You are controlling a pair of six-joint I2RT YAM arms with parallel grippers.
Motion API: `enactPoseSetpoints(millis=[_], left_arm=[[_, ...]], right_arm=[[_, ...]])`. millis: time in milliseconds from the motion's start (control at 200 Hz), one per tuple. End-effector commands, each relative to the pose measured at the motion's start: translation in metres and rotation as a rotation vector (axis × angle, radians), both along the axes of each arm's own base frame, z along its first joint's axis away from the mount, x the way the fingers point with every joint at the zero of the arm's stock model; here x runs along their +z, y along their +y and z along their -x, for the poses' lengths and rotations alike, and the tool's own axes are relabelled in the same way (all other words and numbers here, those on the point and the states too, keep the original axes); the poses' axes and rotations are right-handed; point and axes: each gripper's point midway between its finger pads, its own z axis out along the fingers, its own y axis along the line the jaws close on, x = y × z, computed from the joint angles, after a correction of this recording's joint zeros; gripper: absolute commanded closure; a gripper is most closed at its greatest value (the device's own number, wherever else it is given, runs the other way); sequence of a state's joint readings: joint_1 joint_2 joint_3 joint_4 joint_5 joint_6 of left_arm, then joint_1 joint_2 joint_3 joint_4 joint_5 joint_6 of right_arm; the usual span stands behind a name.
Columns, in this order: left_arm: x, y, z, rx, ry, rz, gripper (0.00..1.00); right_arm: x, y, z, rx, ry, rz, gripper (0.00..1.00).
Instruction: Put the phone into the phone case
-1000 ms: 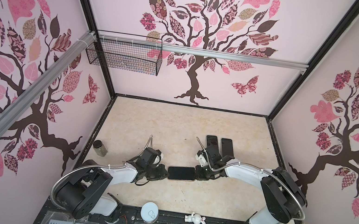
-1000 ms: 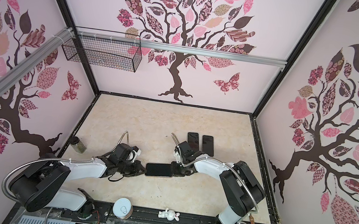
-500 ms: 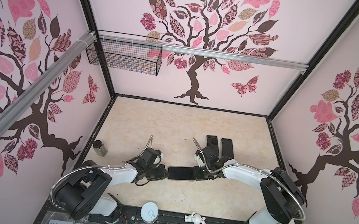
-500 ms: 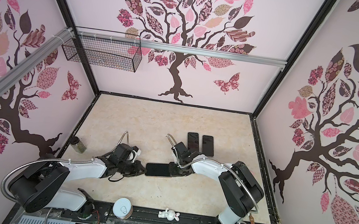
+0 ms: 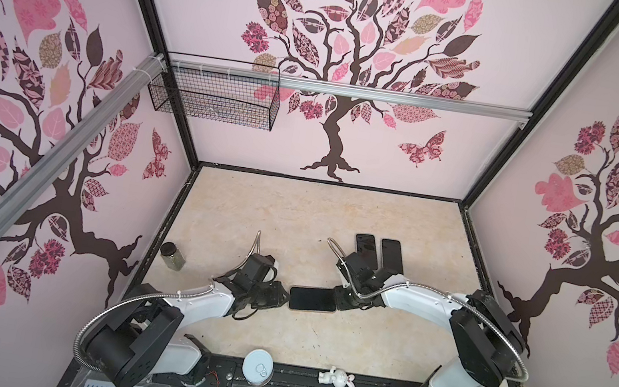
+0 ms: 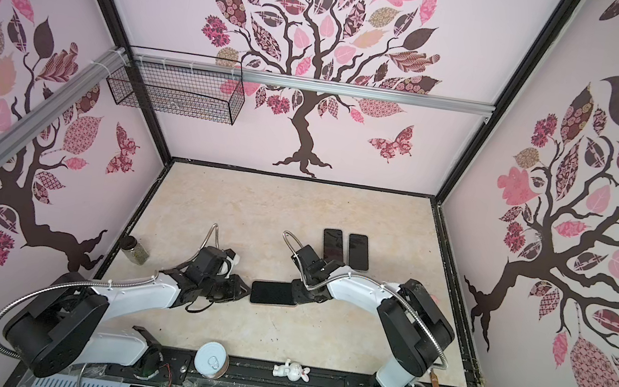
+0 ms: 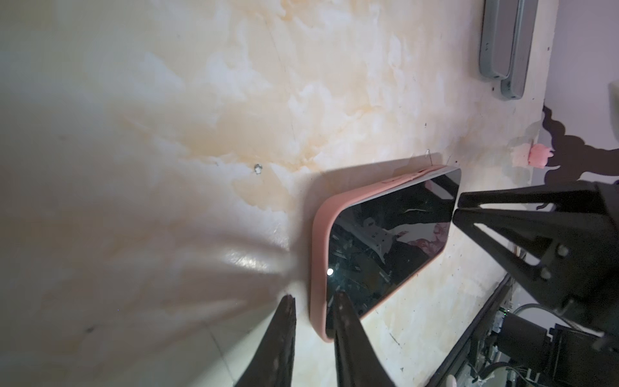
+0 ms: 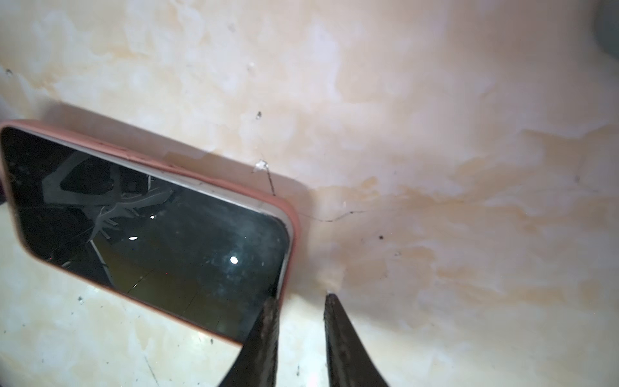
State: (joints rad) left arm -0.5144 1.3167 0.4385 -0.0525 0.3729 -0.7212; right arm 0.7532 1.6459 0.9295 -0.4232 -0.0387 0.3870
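Lying flat on the table (image 5: 295, 217) between the arms, the phone (image 7: 392, 241) appears seated in the pink phone case (image 7: 321, 254), one corner's fit unclear, while the left gripper (image 7: 314, 296) and right gripper (image 8: 300, 298), jaws narrowly parted and gripping nothing, straddle its ends, so seemingly only withdrawal remains.

The left arm (image 5: 198, 299) and right arm (image 5: 420, 305) share white curved shells, bulky black joint housings nearest the black base rail (image 5: 311, 384), ribbed silver conduits (image 5: 79, 337), and black tapered fingers (image 7: 519, 201) with open triangular frames and small silver screws (image 7: 562, 249).
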Motion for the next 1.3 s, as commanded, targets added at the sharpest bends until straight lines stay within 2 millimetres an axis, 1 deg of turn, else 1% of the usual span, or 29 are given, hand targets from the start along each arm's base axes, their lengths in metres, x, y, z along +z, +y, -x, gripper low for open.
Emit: enactPoseSetpoints(millis=[0, 110, 210, 455, 615, 840, 1110, 1295], left_arm=[[0.022, 0.000, -0.018, -0.004, -0.078, -0.018, 0.72], [0.028, 0.000, -0.023, -0.006, -0.094, -0.011, 0.68], [0.030, -0.003, -0.027, -0.033, -0.097, -0.008, 0.68], [0.022, -0.009, -0.031, -0.068, -0.075, -0.017, 0.72], [0.015, -0.010, -0.032, -0.070, -0.051, -0.024, 0.75], [0.009, -0.010, -0.030, -0.078, -0.038, -0.025, 0.78], [0.005, -0.011, -0.030, -0.080, -0.030, -0.025, 0.82], [0.001, -0.010, -0.030, -0.076, -0.020, -0.028, 0.82]], right_arm=[[0.029, 0.001, -0.011, 0.011, -0.030, -0.056, 0.72], [0.034, 0.003, -0.017, 0.019, -0.012, -0.127, 0.73], [0.033, 0.002, -0.021, 0.020, 0.001, -0.180, 0.74], [0.025, 0.017, -0.022, 0.062, 0.036, -0.252, 0.75], [0.014, 0.020, -0.022, 0.055, 0.063, -0.256, 0.76], [-0.007, 0.013, -0.021, 0.040, 0.086, -0.199, 0.80], [-0.021, 0.015, -0.016, 0.049, 0.118, -0.206, 0.83], [-0.032, 0.010, -0.013, 0.038, 0.145, -0.172, 0.85]])
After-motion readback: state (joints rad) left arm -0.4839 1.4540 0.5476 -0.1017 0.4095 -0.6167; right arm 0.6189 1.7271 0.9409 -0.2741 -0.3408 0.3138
